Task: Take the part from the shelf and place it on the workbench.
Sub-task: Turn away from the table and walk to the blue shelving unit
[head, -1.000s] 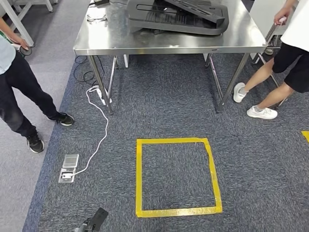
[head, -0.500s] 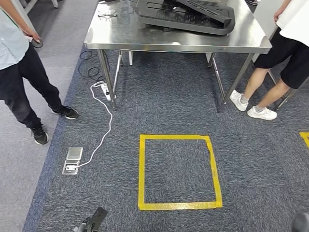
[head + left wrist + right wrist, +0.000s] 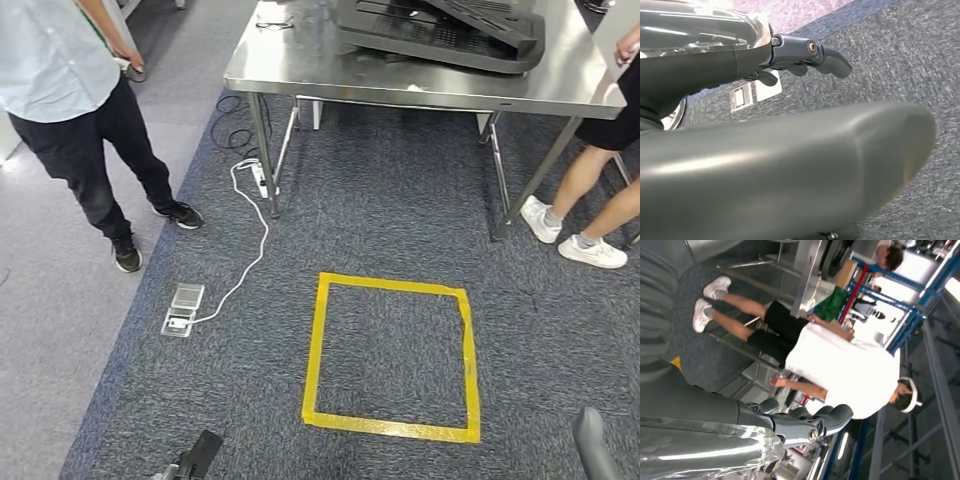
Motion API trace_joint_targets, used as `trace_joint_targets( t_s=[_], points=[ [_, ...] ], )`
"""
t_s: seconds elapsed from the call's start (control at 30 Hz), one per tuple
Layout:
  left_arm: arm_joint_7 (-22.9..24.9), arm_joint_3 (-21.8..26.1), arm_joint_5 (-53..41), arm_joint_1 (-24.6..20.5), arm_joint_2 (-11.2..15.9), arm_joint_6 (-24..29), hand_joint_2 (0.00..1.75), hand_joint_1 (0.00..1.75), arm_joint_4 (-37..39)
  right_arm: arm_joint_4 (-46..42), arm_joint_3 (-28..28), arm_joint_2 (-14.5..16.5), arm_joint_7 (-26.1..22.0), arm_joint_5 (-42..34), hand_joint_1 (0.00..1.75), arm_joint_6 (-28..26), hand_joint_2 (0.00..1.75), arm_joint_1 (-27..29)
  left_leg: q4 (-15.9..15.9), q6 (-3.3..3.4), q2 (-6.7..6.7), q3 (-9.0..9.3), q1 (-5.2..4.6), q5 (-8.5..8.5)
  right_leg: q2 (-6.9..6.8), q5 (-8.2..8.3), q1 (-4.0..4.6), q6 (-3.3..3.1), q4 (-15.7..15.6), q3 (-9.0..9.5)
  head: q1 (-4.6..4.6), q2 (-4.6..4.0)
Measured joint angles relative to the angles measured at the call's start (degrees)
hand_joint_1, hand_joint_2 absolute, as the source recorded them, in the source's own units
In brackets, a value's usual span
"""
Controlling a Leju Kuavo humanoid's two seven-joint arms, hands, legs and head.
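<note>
A steel workbench [image 3: 317,70] stands ahead in the head view, with large dark grey plastic parts [image 3: 445,30] lying on its top. My left hand [image 3: 192,462] peeks in at the bottom edge, far short of the bench. In the left wrist view this left hand [image 3: 772,165] holds nothing, its dark fingers [image 3: 806,50] stretched out apart from the thick thumb over the carpet. My right hand [image 3: 592,445] shows at the bottom right corner. In the right wrist view the right hand [image 3: 753,425] is empty, fingers [image 3: 828,420] extended. Blue shelving [image 3: 904,315] stands beyond a person.
A yellow tape square [image 3: 392,355] marks the carpet before the bench. One person in dark trousers [image 3: 75,120] stands at the left, and another's legs in white shoes [image 3: 581,200] are at the right. A white cable [image 3: 253,240] runs to a floor socket [image 3: 181,310].
The whole picture has shifted to the right, so the camera has turned left. My right hand has come further into view at the bottom right. Both hands stay empty.
</note>
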Motion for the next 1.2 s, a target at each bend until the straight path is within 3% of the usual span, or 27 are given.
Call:
trace_joint_targets(
  t_s=[0.07,0.1,0.2,0.27,0.33,0.37,0.4,0.43,0.47,0.53,0.6,0.63,0.67,0.73,0.8,0.87,0.9,0.93,1.0,1.07,1.13,1.2],
  points=[
    [0.0,0.0,0.0,-0.2,0.0,0.0,0.0,0.0,0.0,0.0,0.0,0.0,0.0,0.2,0.0,-0.1,1.75,0.3,-5.7,0.46,1.99,2.48,-0.37,2.08,-0.78,-0.11,0.25,0.43,0.5,-0.24,-0.01,0.0],
    [-0.1,0.0,0.0,-0.2,0.0,0.0,0.0,0.0,0.0,0.0,0.1,0.0,0.0,0.3,0.0,-0.1,1.75,0.5,-6.6,0.76,2.5,2.67,-0.58,2.15,-1.19,-0.09,0.38,0.66,0.6,-0.38,0.01,0.0],
    [-0.1,0.0,0.0,0.1,0.0,0.0,0.0,0.0,0.0,-0.1,0.1,0.0,0.0,0.4,0.0,-0.3,1.75,0.7,-6.7,1.91,1.59,2.03,-0.73,2.64,-1.97,-0.22,0.36,1.42,0.9,-0.58,0.02,0.0],
    [-0.1,0.1,0.0,0.1,0.0,0.0,0.0,0.0,0.0,-0.1,0.1,0.0,0.0,0.5,0.0,-0.4,1.75,0.9,-6.9,2.77,0.82,1.59,-0.53,3.23,-0.18,-2.87,0.16,2.01,3.7,-1.63,0.05,0.0],
    [-0.2,0.1,0.0,0.0,0.0,0.0,0.0,0.0,0.0,-0.1,0.1,0.0,0.0,0.5,0.0,-0.5,1.75,1.1,-6.9,3.26,-0.05,1.06,-0.49,3.69,1.86,-7.38,0.05,2.37,10.8,-4.19,0.1,0.01],
    [-0.2,0.1,-0.1,0.0,0.0,0.1,0.0,0.0,0.0,-0.1,0.1,0.0,0.0,0.5,0.0,-0.5,1.75,1.3,-6.8,3.35,-0.53,0.85,-0.53,3.88,2.17,-8.93,0.02,2.4,14.3,-5.39,0.1,0.01],
    [-0.2,0.1,-0.1,0.1,0.0,0.1,0.0,0.0,0.0,-0.1,0.1,0.0,0.0,0.5,0.0,-0.6,1.75,1.6,-6.8,3.36,-1.05,0.7,-0.57,4.05,2.31,-9.47,0.02,2.35,16.3,-5.89,0.09,0.01],
    [-0.2,0.1,-0.2,0.1,0.0,0.1,0.0,0.0,0.0,-0.1,0.1,0.0,0.0,0.5,0.0,-0.6,1.75,1.8,-6.8,3.31,-1.63,0.62,-0.6,4.19,2.41,-8.78,0.02,2.24,16.0,-5.3,0.09,0.01],
    [-0.2,0.1,-0.4,0.2,0.0,0.1,0.0,0.0,0.0,-0.1,0.1,0.0,0.0,0.4,0.0,-0.7,1.75,2.1,-6.8,3.24,-2.27,0.59,-0.6,4.31,2.67,-7.12,0.02,2.08,13.5,-3.64,0.09,0.0],
    [-0.2,0.1,-0.7,0.1,-0.1,0.1,0.0,0.0,0.0,-0.2,0.1,0.0,0.0,0.3,0.0,-0.8,1.75,2.7,-6.7,2.94,-3.54,0.5,-0.62,4.56,5.08,-3.36,-0.03,1.55,5.4,0.69,0.09,0.0],
    [-0.3,0.1,-0.8,0.0,-0.2,0.1,0.0,0.0,0.0,-0.4,0.1,0.0,-0.2,0.0,0.0,-0.9,1.75,3.2,-6.6,2.39,-4.63,0.0,-0.58,4.93,7.19,-1.9,-0.01,1.17,0.8,2.77,0.07,0.01],
    [-0.3,0.1,-0.9,0.0,-0.2,0.1,0.0,0.0,0.0,-0.5,0.1,0.0,-0.2,-0.1,0.0,-0.9,1.75,3.5,-6.5,2.02,-5.14,-0.35,-0.56,5.18,7.27,-2.0,0.04,1.06,0.2,2.83,0.05,0.01],
    [-0.3,0.1,-0.9,0.1,-0.2,0.1,0.0,0.0,0.0,-0.6,0.1,0.0,-0.3,-0.1,0.0,-1.0,1.75,3.7,-6.5,1.64,-5.67,-0.73,-0.51,5.44,6.59,-2.0,0.01,0.95,0.0,2.72,0.04,0.01],
    [-0.2,0.1,-1.1,0.3,-0.2,0.1,0.0,0.0,0.0,-0.9,0.1,0.1,-0.4,0.0,0.0,-0.9,1.75,3.9,-5.5,1.01,-5.07,-1.62,-0.61,4.63,5.2,-1.82,-0.25,0.43,-0.4,2.47,-0.09,0.0],
    [-0.1,0.1,-1.3,0.3,-0.1,0.1,0.0,0.0,0.0,-1.1,0.0,0.2,-0.5,0.3,0.0,-0.9,1.75,4.4,-0.7,0.47,-2.92,-3.59,-0.59,1.2,3.65,-1.57,-0.42,-0.01,-0.6,2.22,-0.3,0.0],
    [0.0,0.1,-1.5,0.2,-0.1,0.1,0.0,0.0,0.0,-1.2,-0.1,0.3,-0.6,0.5,0.0,-0.8,1.75,4.8,6.7,-0.02,-1.68,-6.18,-0.42,-2.62,2.06,-1.5,-0.29,-0.15,-0.6,2.04,-0.39,0.01],
    [0.0,0.1,-1.6,0.2,-0.1,0.1,0.0,0.0,0.0,-1.2,-0.1,0.3,-0.6,0.6,0.0,-0.7,1.75,4.9,9.0,-0.14,-1.49,-6.73,-0.38,-3.42,1.24,-1.49,-0.22,-0.18,-0.6,2.01,-0.38,0.01],
    [0.0,0.1,-1.7,0.3,-0.1,0.1,0.0,0.0,0.0,-1.2,-0.1,0.4,-0.6,0.8,0.0,-0.6,1.75,4.9,9.3,-0.15,-1.33,-6.33,-0.39,-3.2,0.49,-1.48,-0.17,-0.18,-0.5,2.02,-0.38,0.01],
    [0.0,0.1,-1.8,0.3,-0.1,0.1,0.0,0.0,0.0,-1.2,-0.1,0.6,-0.8,1.0,0.0,-0.4,1.75,4.9,3.6,0.18,-0.41,-2.6,-0.47,-0.19,-0.79,-1.54,-0.08,-0.08,-0.5,2.2,-0.38,0.0],
    [0.1,0.1,-1.8,0.2,-0.1,0.1,0.0,0.0,0.0,-1.2,-0.2,0.8,-1.0,1.3,0.0,-0.1,1.75,5.0,-3.9,0.86,1.94,1.47,-0.9,2.36,-1.74,-1.66,0.19,0.3,-0.4,2.28,-0.37,0.0],
    [0.1,0.1,-1.8,0.1,-0.1,0.1,0.0,0.0,0.0,-1.2,-0.2,1.0,-1.2,1.5,0.0,0.1,1.75,5.1,-6.7,1.51,3.03,2.57,-1.3,2.77,-2.64,-1.63,0.48,0.83,-0.2,2.08,-0.34,0.01],
    [0.2,0.1,-1.9,0.3,-0.1,0.1,0.0,0.0,0.0,-1.2,-0.2,1.2,-1.3,1.6,0.0,0.3,1.75,5.1,-7.0,2.18,2.08,2.23,-1.24,2.97,-3.26,-1.72,0.44,1.33,0.0,1.97,-0.35,0.01]
  ],
)
